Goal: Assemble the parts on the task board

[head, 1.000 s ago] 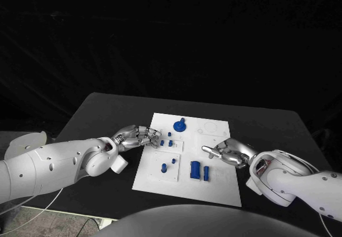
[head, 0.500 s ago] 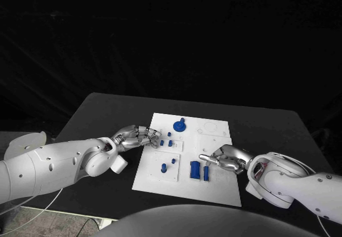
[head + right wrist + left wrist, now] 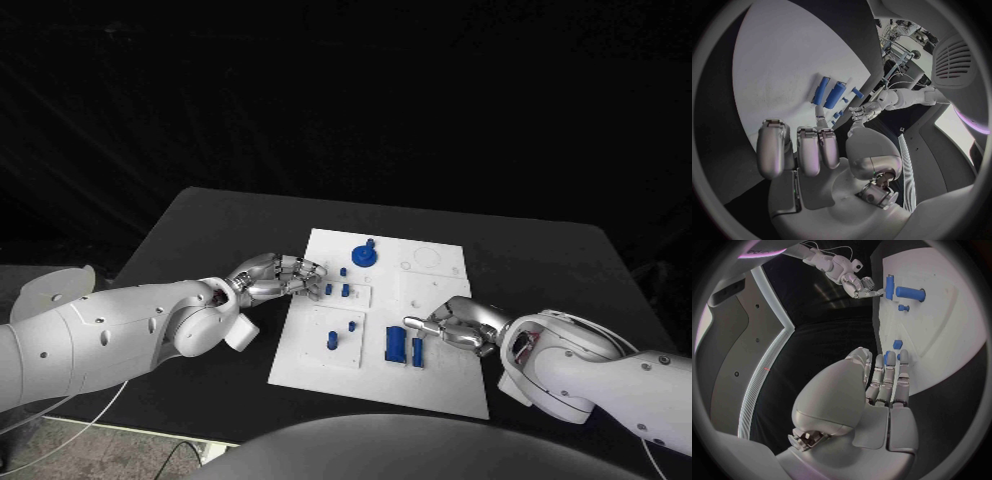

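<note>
Just beside our right hand (image 3: 459, 325), whose empty fingers hang parted, lies the slim blue bar (image 3: 418, 350), likely light, stiff and slick, best pinched across its long sides.

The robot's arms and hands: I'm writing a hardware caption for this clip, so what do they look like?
Both arms have smooth, rounded white shells dotted with small dark screw holes. Each ends in a silver metallic left hand or right hand with segmented fingers and a bulbous polished palm back, plain in the wrist views. A thin white cable loops beside the right forearm; another trails under the left arm.
</note>
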You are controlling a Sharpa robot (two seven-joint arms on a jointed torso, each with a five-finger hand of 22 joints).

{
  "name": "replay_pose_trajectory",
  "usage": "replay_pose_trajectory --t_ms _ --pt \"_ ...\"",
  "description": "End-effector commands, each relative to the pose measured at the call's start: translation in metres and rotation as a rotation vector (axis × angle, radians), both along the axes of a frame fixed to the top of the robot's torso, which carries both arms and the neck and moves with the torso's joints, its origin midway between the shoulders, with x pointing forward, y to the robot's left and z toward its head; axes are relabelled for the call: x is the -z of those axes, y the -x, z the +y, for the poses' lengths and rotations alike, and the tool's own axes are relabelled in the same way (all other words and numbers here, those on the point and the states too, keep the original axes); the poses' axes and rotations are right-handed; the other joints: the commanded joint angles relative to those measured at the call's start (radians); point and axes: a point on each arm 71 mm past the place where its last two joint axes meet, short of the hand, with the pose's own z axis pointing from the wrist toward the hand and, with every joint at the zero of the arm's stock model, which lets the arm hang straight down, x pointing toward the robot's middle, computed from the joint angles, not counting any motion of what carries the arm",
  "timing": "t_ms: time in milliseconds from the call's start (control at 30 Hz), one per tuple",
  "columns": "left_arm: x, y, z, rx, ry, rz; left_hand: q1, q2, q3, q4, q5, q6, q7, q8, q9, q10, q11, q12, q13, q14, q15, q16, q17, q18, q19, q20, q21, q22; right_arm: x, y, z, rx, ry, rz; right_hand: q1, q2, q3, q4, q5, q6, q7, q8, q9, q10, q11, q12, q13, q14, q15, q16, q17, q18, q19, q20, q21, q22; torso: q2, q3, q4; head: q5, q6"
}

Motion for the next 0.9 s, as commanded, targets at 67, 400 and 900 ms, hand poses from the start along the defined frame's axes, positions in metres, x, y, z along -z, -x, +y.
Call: replay_pose_trajectory --t_ms 67,400,900 --pt "-0.0007 0.0006 -0.0022 0.013 0.018 0.003 0.008 -0.001 0.006 -0.001 0.005 -0.001 0.006 0.003 -0.001 0.005 0.005 0.001 -0.002 0.003 0.005 0.004 -0.001 -0.008 -0.003 -0.005 -0.001 0.001 0.0034 0.0021 0.0001 -0.015 0.033 0.031 0.01 0.005 -0.007 0.0 0.002 -0.008 0.001 -0.006 -0.004 0.105 0.005 0.004 0.263 0.082 0.005 0.001 0.126 -0.006 0.044 0.006 -0.004 0.201 -0.001 0.0 -0.0004 0.0 0.0" --pt "-0.0006 0.0005 -0.002 0.01 0.021 0.007 0.007 -0.001 0.009 -0.002 0.005 0.0 0.007 0.004 -0.001 0.006 0.005 0.002 -0.003 0.004 0.005 0.004 -0.002 -0.009 -0.004 -0.005 0.0 0.003 0.0058 0.004 0.0012 -0.028 0.061 0.063 0.014 0.008 -0.011 0.0 0.002 -0.006 0.002 -0.007 -0.007 0.105 0.006 0.004 0.263 0.081 0.006 0.0 0.123 -0.006 0.043 0.007 -0.008 0.2 0.0 -0.0002 0.0003 0.0 0.0" --pt "-0.0036 0.001 0.001 -0.012 0.029 -0.022 -0.001 -0.015 0.009 -0.007 0.001 0.004 0.008 0.007 0.0 0.014 0.01 0.006 -0.007 0.009 0.008 0.008 -0.003 -0.011 -0.001 -0.005 0.004 0.011 -0.002 0.0003 -0.0025 0.031 -0.026 -0.013 0.029 0.024 -0.05 0.001 0.004 0.036 0.0 0.0 -0.033 0.105 0.007 0.004 0.263 0.081 0.008 -0.001 0.118 -0.006 0.044 0.009 -0.004 0.201 -0.001 0.0001 -0.0016 0.002 0.0"
